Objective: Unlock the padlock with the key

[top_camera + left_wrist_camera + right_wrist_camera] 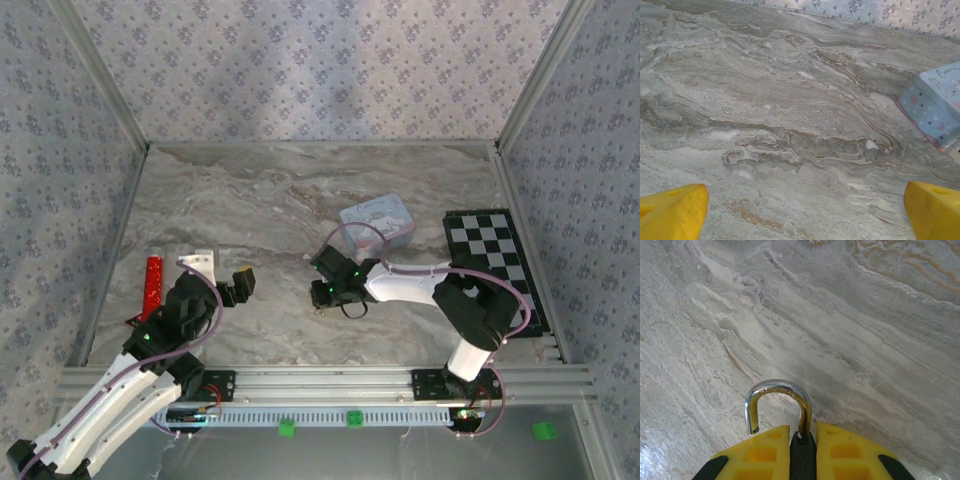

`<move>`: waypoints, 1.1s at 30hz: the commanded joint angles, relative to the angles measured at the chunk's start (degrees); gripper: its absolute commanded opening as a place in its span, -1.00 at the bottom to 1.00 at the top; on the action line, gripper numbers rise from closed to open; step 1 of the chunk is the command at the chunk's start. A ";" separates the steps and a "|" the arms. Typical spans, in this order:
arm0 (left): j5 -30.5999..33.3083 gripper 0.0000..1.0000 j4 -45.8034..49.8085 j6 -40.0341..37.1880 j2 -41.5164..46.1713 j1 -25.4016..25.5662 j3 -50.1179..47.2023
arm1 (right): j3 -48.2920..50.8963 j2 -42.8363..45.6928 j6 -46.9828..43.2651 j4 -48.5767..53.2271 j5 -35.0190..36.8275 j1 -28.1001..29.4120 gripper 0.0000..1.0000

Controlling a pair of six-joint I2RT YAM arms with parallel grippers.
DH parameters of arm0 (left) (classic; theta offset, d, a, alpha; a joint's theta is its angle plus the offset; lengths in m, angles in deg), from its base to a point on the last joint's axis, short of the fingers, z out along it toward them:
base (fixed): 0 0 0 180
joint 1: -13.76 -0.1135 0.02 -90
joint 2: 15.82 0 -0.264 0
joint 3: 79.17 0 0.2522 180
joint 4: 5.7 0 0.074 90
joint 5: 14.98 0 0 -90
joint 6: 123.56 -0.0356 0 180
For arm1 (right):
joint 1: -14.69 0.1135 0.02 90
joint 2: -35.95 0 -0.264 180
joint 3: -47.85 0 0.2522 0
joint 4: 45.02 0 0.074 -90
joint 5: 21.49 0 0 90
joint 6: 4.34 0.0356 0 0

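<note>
Overhead, found left gripper spread wide over the marble table, near-left, with red stick lying just to its left. Found right gripper near table centre, closed down tight; pale-blue tin behind it, checkered board off to the right. From left wrist, saw both yellow fingertips at opposite bottom corners, nothing between them but bare table, corner of tin at right edge. From right wrist, saw padlock pinched by its black body between the yellow fingers, silvery shackle pointing forward over the table, one leg seated in the body, the other leg free.
</note>
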 commanded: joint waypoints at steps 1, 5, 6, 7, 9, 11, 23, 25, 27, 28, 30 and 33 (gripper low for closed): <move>1.75 0.99 0.96 0.28 0.34 -0.12 0.45 | -1.00 2.02 -0.40 5.30 3.86 0.86 -0.75; 2.48 1.00 1.28 0.12 0.43 -0.13 0.81 | -0.86 5.00 -1.48 7.26 6.66 1.47 -0.54; 2.65 0.99 1.36 0.12 0.48 -0.12 0.92 | -0.67 6.01 -1.58 7.92 7.66 1.66 -0.52; 2.73 0.99 1.30 0.05 0.62 -0.12 0.90 | -0.59 6.93 -1.58 8.77 8.80 1.76 -0.50; 3.25 1.00 0.93 0.12 0.65 -0.14 0.59 | -0.49 9.59 -2.08 11.52 12.41 2.25 -0.35; 3.85 1.00 0.94 0.17 0.28 -0.12 0.44 | -0.12 12.74 -2.88 14.51 16.42 3.00 -0.17; 9.06 0.99 -0.61 1.32 -0.71 -0.12 -0.98 | 5.66 42.79 -10.89 25.88 38.41 2.98 0.10; 11.39 1.00 -0.65 2.21 -0.71 -0.14 -1.08 | 7.33 48.68 -13.07 25.24 41.96 1.30 0.15; 13.74 1.00 -1.96 3.06 -0.71 -0.18 -1.37 | 9.91 54.32 -14.72 24.13 44.30 -1.06 0.22; 15.34 0.99 -3.09 3.18 -0.79 -0.12 -1.63 | 10.91 56.74 -15.56 22.59 44.90 -2.43 0.27; 16.46 1.00 -6.86 2.11 -1.05 -0.12 -2.24 | 14.88 62.16 -18.24 19.18 45.18 -6.17 0.34; 18.75 1.00 -12.61 0.41 -1.88 -0.20 -3.28 | 21.74 68.02 -21.12 13.55 43.85 -12.75 0.43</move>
